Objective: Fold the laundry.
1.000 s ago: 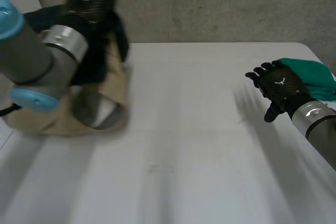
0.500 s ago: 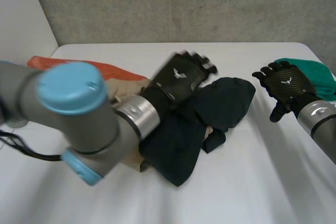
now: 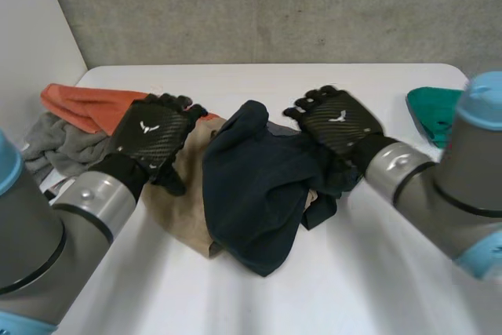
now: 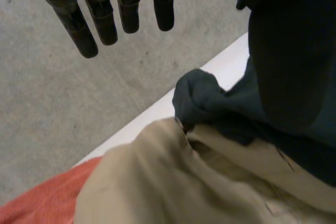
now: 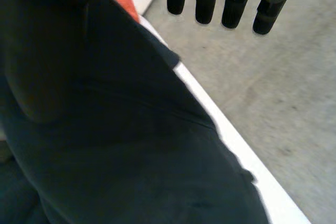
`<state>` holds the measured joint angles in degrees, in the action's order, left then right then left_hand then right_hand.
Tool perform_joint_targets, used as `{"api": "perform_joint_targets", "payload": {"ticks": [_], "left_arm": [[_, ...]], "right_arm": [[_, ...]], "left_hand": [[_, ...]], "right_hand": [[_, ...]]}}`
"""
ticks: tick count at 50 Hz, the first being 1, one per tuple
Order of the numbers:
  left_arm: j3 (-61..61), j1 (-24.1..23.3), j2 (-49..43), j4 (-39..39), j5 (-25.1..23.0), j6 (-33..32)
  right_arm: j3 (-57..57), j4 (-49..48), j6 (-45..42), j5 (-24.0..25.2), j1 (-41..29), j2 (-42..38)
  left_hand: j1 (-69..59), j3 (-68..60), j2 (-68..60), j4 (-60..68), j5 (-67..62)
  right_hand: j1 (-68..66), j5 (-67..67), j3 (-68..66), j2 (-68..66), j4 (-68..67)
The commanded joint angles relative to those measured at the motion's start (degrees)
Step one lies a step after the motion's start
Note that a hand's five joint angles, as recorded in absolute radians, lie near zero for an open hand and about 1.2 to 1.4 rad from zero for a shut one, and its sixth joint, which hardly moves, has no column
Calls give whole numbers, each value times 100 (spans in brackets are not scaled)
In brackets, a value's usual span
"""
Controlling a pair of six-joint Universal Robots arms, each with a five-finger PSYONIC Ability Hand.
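A dark navy garment lies crumpled in the middle of the white table, partly on top of a tan garment. My left hand hovers over the tan garment's far left part, just left of the navy one. Its fingers are straight and hold nothing, above the tan cloth and the navy cloth. My right hand is over the navy garment's right side, its fingers straight above the dark cloth.
An orange cloth and a grey cloth lie at the table's far left, beside the tan garment. A teal cloth sits at the far right edge. A concrete wall rises behind the table.
My left hand opened, let go of the navy garment and drew back left over the tan cloth. My right hand moved left from beside the teal cloth to the navy garment's right side.
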<state>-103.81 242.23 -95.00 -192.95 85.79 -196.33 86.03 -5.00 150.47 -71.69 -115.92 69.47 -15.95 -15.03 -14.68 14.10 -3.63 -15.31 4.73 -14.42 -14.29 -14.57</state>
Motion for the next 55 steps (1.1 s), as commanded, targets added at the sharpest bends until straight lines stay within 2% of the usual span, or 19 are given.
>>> {"api": "perform_joint_targets", "payload": {"ticks": [1,6,10,16,22,28,31,35,36,39,40,42,43,44,46,48,50,52,55], "left_arm": [[-280,105,87,-67,-54,-11],[-202,114,-88,-111,-63,-11],[-44,96,-518,-269,-72,-37],[342,17,-1150,-375,-107,-37],[896,-299,-1941,-375,-536,-55],[1468,-510,-2663,-357,-740,-73],[1767,-581,-2953,-305,-731,-81],[2118,-634,-3253,-234,-626,-230],[2215,-625,-3261,-287,-582,-309],[2513,-563,-3200,-348,-161,-380],[2758,-511,-3113,-401,310,-380],[2979,-345,-2902,-462,866,-398],[3076,-196,-2788,-489,1147,-415],[3251,180,-2526,-550,1655,-433],[3410,595,-2270,-673,2027,-459],[3551,1138,-1972,-979,2204,-512],[3569,1457,-1829,-1200,2205,-547],[3508,1712,-1768,-1446,2187,-634],[3394,1775,-1767,-1649,2187,-810]], "right_arm": [[-614,342,-18,-432,-309,-513],[-623,228,367,-898,-230,-260],[-439,210,562,-996,376,418],[-26,236,580,-776,1290,761],[378,228,553,-416,2116,902],[564,87,509,-371,2354,876],[616,-97,535,-337,2739,867],[695,-133,518,-257,2908,849],[696,-133,518,-249,2908,849],[757,-141,509,-266,2917,814],[766,-142,509,-257,2917,806],[775,-142,509,-257,2917,805],[783,-150,518,-257,2908,797],[783,-150,527,-257,2899,788],[783,-150,518,-257,2899,762],[783,-150,518,-257,2873,753],[792,-150,518,-249,2786,753],[810,-150,518,-249,2680,744],[862,-150,509,-257,2557,735]], "left_hand": [[338,246,211,-153,105],[389,296,262,-204,156],[406,313,278,-221,173],[456,364,329,-271,223],[473,381,346,-288,240],[439,347,312,-254,207],[222,129,94,-37,-11],[-3435,-3527,-3562,3620,-3667],[-6211,-6303,-6338,6396,-6443],[-6405,-6497,-6532,6590,-6637],[-6405,-6497,-6532,6590,-6637],[-6405,-6497,-6532,6590,-6637],[-6405,-6497,-6532,6590,-6637],[-6405,-6497,-6532,6590,-6637],[-6405,-6497,-6532,6590,-6637],[-6405,-6497,-6532,6590,-6637],[-6405,-6497,-6532,6590,-6637],[-6405,-6497,-6532,6590,-6637],[-6405,-6497,-6532,6590,-6637]], "right_hand": [[-6461,6519,-6550,-6563,-6535],[-6469,6527,-6558,-6571,-6543],[-6469,6527,-6558,-6571,-6543],[-6469,6527,-6558,-6571,-6543],[-6469,6527,-6558,-6571,-6543],[-6469,6527,-6558,-6571,-6543],[-6469,6527,-6558,-6571,-6543],[-6469,6527,-6558,-6571,-6543],[-6469,6527,-6558,-6571,-6543],[-6469,6527,-6558,-6571,-6543],[-6469,6527,-6558,-6571,-6543],[-6469,6527,-6558,-6571,-6543],[-6469,6527,-6558,-6571,-6543],[-6469,6527,-6558,-6571,-6543],[-6469,6527,-6558,-6571,-6543],[-6469,6527,-6558,-6571,-6543],[-6469,6527,-6558,-6571,-6543],[-6469,6527,-6558,-6571,-6543],[-6469,6527,-6558,-6571,-6543]]}}
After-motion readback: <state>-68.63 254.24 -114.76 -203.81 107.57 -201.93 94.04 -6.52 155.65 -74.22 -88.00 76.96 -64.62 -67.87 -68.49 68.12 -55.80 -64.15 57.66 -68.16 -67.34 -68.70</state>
